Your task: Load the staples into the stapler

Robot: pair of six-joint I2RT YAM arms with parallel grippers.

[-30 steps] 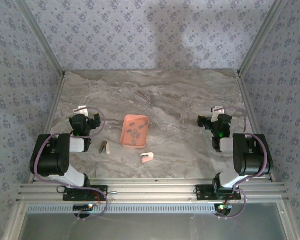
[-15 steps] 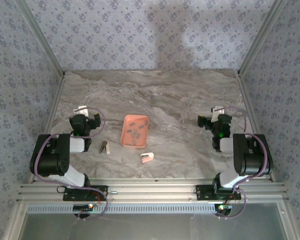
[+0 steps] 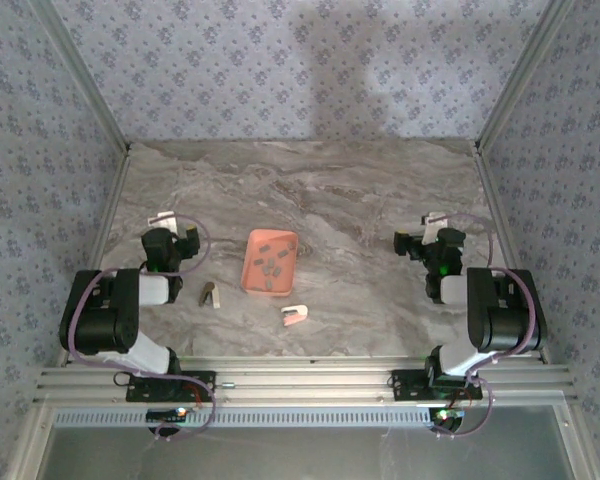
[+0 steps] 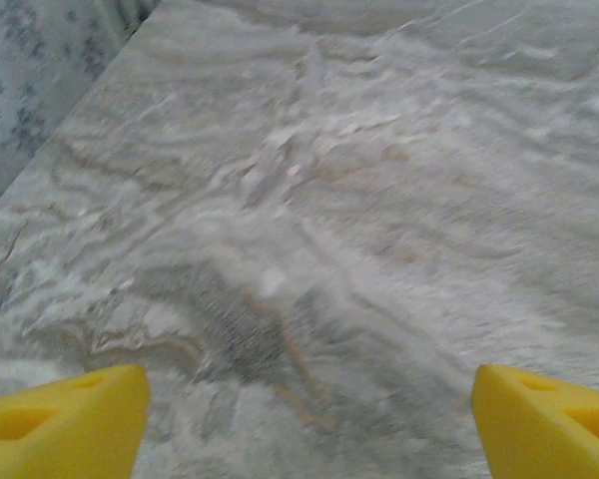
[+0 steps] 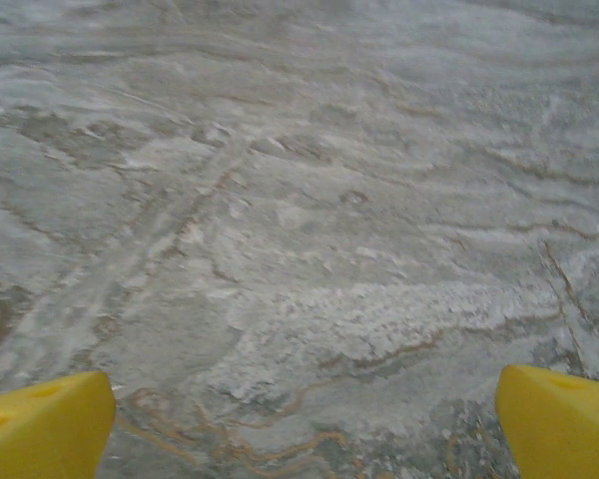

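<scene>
Several small grey staples (image 3: 270, 265) lie in a salmon-pink tray (image 3: 252, 276) at the table's middle. A tan mini stapler (image 3: 211, 294) lies just left of the tray, and a pink mini stapler (image 3: 294, 315) lies in front of it. My left gripper (image 3: 175, 230) rests low at the left, apart from the tan stapler. Its yellow fingertips (image 4: 65, 419) stand wide over bare marble, so the left gripper (image 4: 309, 424) is open and empty. My right gripper (image 3: 420, 232) sits at the far right, well away from the tray. In the wrist view the right gripper (image 5: 304, 424) is open with only marble between its fingers.
The marble tabletop (image 3: 360, 200) is walled by patterned panels with aluminium posts (image 3: 110, 130) at left and right. Both arm bases stand on the rail (image 3: 300, 385) at the near edge.
The left gripper's jaws have narrowed slightly. Both arms, the tray and both staplers stay where they were.
</scene>
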